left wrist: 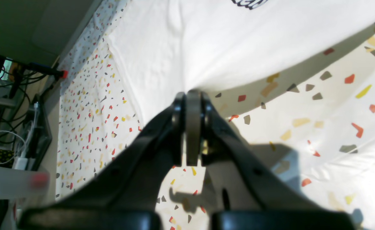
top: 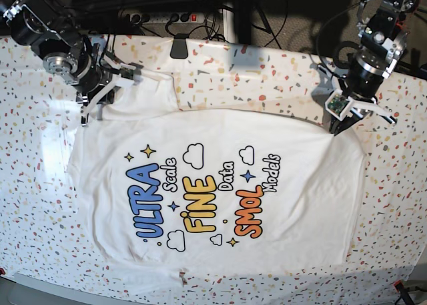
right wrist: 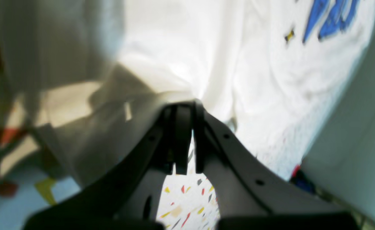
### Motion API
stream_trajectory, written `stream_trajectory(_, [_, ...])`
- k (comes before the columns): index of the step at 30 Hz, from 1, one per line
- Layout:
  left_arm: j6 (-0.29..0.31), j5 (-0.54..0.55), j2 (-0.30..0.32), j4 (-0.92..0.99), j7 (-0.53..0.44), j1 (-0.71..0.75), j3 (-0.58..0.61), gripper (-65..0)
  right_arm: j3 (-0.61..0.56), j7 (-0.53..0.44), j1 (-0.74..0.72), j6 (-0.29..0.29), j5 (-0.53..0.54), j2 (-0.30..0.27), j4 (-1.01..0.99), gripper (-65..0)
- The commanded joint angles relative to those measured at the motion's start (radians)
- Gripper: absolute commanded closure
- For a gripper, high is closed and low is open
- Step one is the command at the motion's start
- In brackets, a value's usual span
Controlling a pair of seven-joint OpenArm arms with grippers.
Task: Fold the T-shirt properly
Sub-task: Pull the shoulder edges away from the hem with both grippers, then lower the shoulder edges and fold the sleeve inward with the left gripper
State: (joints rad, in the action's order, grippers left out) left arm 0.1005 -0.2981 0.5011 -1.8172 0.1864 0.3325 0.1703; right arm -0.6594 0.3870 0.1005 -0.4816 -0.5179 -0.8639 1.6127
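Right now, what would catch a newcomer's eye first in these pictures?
The large white cotton T-shirt spread print-up across the speckled tablecloth, its blue, yellow and orange lettering at the centre. At its far corners, the left tool and right tool are each shut on its fabric.

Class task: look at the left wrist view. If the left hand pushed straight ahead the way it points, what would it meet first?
The left hand is shut on the T-shirt edge, so it would likely just push into more shirt cloth.
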Motion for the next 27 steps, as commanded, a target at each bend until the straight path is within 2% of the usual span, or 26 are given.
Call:
stream_trajectory(1, [-0.019, -0.006, 0.012, -0.018, -0.023, -0.005, -0.007, 0.0, 0.004, 0.069, -0.003, 0.023, 0.031, -0.017, -0.001, 0.0])
stream_trajectory(3, [-0.019, -0.006, 0.012, -0.018, -0.023, -0.005, -0.007, 0.0, 0.004, 0.127, -0.002, 0.116, 0.085, -0.029, 0.02, 0.0])
stream_trajectory(6, [-0.019, -0.003, 0.012, -0.018, -0.017, -0.002, -0.007, 0.0, 0.005, 0.09, 0.018, 0.171, 0.23, -0.09, 0.093, 0.0])
stream_trajectory(10, [-0.019, 0.021, 0.013, -0.018, 0.046, 0.001, -0.007, 0.0, 0.039, 0.116, 0.094, 0.171, 0.183, -0.132, 0.196, 0.0])
stream_trajectory(17, [-0.019, 0.018, 0.027, -0.018, 0.068, 0.037, -0.007, 0.0, 0.209, 0.134, 0.307, 0.171, 0.181, -0.128, 0.325, 0.0])
stream_trajectory(24, [-0.019, 0.019, 0.12, -0.033, 0.067, 0.15, -0.007, 0.0, 0.414, 0.126, 0.561, 0.18, 0.183, -0.128, 0.424, 0.0])
stream_trajectory(27, [-0.027, 0.019, 0.154, -0.055, 0.069, 0.196, -0.007, 0.0, 0.467, 0.114, 0.656, 0.228, 0.183, -0.128, 0.456, 0.0])
